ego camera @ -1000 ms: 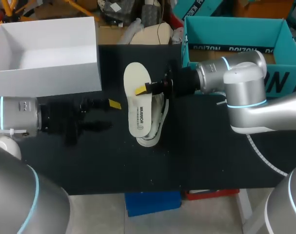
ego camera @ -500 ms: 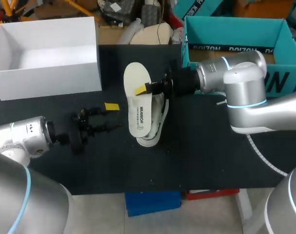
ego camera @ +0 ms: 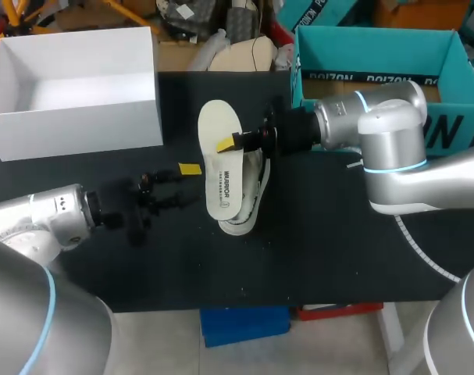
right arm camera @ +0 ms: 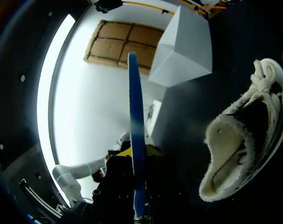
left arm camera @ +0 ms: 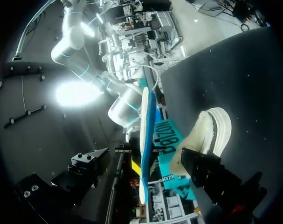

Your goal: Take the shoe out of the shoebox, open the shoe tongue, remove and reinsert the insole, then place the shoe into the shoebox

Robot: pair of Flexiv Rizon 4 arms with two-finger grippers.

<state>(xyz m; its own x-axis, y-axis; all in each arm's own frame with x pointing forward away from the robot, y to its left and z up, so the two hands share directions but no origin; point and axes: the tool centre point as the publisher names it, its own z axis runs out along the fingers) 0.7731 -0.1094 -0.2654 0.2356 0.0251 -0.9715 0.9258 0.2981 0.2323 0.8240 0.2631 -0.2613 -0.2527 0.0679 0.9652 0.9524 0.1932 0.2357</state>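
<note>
Pinching the pale insole [ego camera: 219, 168] near its middle, the right fingers [ego camera: 226, 145] hold it flat over the shoe [ego camera: 252, 199], which rests on the black surface [ego camera: 322, 250], well apart from the white shoebox [ego camera: 73, 117]; from the right wrist the insole shows edge-on as a blue strip, beside the shoe's open mouth; the left fingers [ego camera: 188, 169] are spread and hold nothing, just beside the insole's long edge. The insole looks light, thin and bendy, so it would likely buckle if pushed from one end; a grip across its width near the heel or middle seems best, with the toe fed in first; the shoe looks light and soft-walled, liable to slide, and its heel collar or sole rim offers the firmer hold.
</note>
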